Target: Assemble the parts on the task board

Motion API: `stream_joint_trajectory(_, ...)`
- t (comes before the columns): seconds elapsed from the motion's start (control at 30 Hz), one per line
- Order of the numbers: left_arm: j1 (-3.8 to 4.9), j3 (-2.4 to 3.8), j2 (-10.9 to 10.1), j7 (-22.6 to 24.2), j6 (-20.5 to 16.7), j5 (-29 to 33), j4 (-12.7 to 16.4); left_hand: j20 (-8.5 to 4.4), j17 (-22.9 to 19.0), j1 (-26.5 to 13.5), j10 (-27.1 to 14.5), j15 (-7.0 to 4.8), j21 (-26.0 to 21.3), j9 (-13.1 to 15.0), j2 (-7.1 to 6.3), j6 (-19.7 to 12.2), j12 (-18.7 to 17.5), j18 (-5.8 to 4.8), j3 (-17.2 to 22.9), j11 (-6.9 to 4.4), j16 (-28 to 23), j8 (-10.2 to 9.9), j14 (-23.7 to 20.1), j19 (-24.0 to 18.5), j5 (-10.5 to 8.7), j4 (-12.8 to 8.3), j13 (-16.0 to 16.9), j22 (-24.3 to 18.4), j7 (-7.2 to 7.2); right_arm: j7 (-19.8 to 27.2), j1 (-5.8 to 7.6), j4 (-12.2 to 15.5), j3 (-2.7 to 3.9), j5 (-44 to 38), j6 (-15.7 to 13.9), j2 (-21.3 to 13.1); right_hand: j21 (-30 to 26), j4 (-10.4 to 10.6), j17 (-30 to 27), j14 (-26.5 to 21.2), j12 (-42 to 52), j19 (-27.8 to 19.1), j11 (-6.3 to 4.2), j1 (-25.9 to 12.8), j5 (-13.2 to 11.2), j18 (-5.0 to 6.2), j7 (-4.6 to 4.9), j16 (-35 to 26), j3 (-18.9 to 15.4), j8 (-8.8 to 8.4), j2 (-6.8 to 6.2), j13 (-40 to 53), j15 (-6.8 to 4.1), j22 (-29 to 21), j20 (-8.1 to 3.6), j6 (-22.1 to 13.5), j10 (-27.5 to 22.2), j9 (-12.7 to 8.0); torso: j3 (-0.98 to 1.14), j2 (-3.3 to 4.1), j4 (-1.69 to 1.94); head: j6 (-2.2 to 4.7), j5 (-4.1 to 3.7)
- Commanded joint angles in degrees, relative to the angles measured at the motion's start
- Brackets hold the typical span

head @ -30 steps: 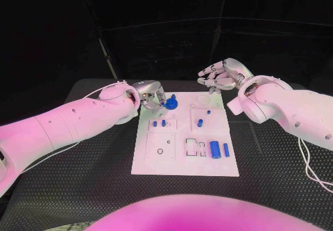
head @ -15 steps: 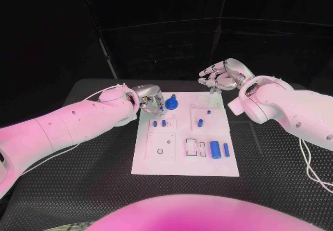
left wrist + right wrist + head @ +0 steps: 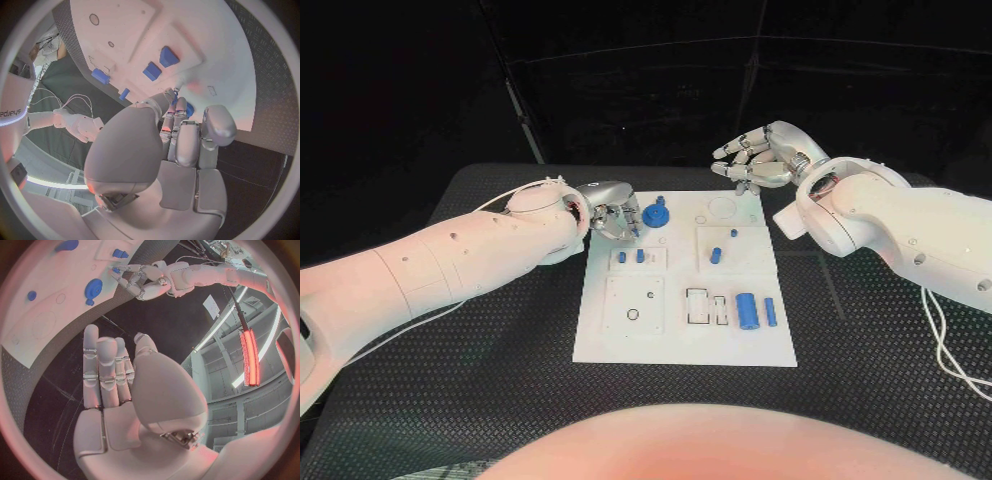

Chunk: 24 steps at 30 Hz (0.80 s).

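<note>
left hand (image 3: pixel 613 210) at the task board's (image 3: pixel 687 340) far left corner, fingers (image 3: pixel 181 137) bunched beside the blue round part (image 3: pixel 656 214); grip unclear. right hand (image 3: pixel 759 155) hovering, fingers loosely spread, empty. could nudge that part askew.

The background is dark. The task board (image 3: pixel 687 290) gleams bright against the black table (image 3: pixel 473 380). Both wrist views bend straight edges strongly toward their rims.
</note>
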Motion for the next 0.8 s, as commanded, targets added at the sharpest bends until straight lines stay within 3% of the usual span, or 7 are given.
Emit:
stream_joint_trajectory(0.03,0.04,0.06,0.1,-0.5,1.5,0.3,0.0,0.21,0.0,-0.6,0.5,-0.04,0.2,-0.1,-0.16,0.6,-0.3,-0.83,0.2,0.04,0.2,-0.3,1.5,0.2,-0.03,0.0,0.1,0.1,0.0,0.5,0.1,0.1,0.03,0.0,0.2,0.0,-0.3,0.0,0.1,0.0,0.4,0.6,-0.03,0.2,0.3,0.71,-0.12,-0.2,0.3,0.27,0.14,-0.1,-0.18,-0.1,-0.02,-0.3,-0.5,0.0,-0.01,-0.03,0.03,0.01,0.08)
stream_joint_trajectory(0.8,-0.14,0.03,1.5,-1.0,2.5,0.3,-1.9,0.21,-0.1,-0.6,0.6,-0.06,0.1,-0.1,-0.23,0.6,-0.4,-0.8,0.3,0.01,0.1,-0.3,1.5,0.1,-0.05,-0.1,0.1,0.0,-0.04,0.5,0.09,0.1,0.03,0.0,0.3,0.1,-0.3,0.0,0.1,0.0,0.4,0.6,-0.03,0.2,0.3,0.71,-0.12,-0.2,0.3,0.27,0.14,-0.1,-0.18,-0.1,-0.02,-0.3,-0.5,0.0,0.0,0.01,0.01,0.01,-0.08)
